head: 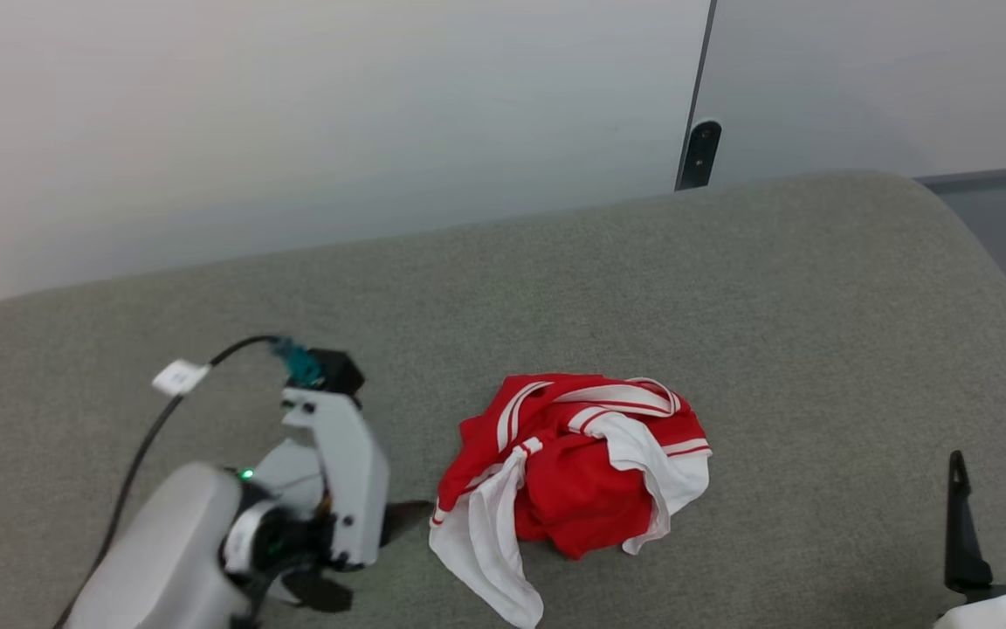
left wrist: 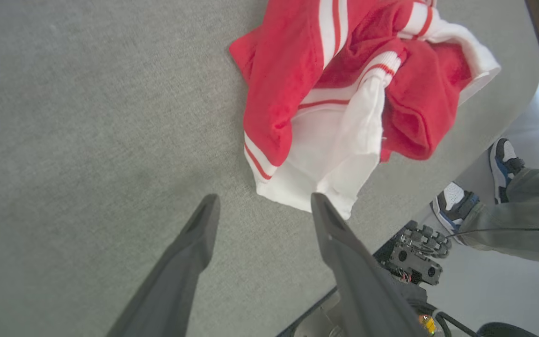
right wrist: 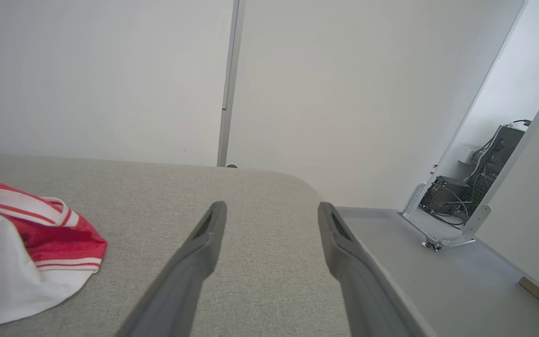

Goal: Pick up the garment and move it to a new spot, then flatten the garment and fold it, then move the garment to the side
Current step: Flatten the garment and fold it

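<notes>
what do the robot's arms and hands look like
Each hand has two long, dark grey, tapering fingers: the left hand and the right hand alike. The left forearm is a smooth pale grey shell with a white wrist block, a small green light, and a black cable carrying a white tag and teal connector.

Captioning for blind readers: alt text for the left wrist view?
A crumpled soft red shirt with white sleeves and striped trim lies on a grey fabric surface, just ahead of the open, dark-fingered left gripper. A person's sneakers stand past the surface's edge.
</notes>
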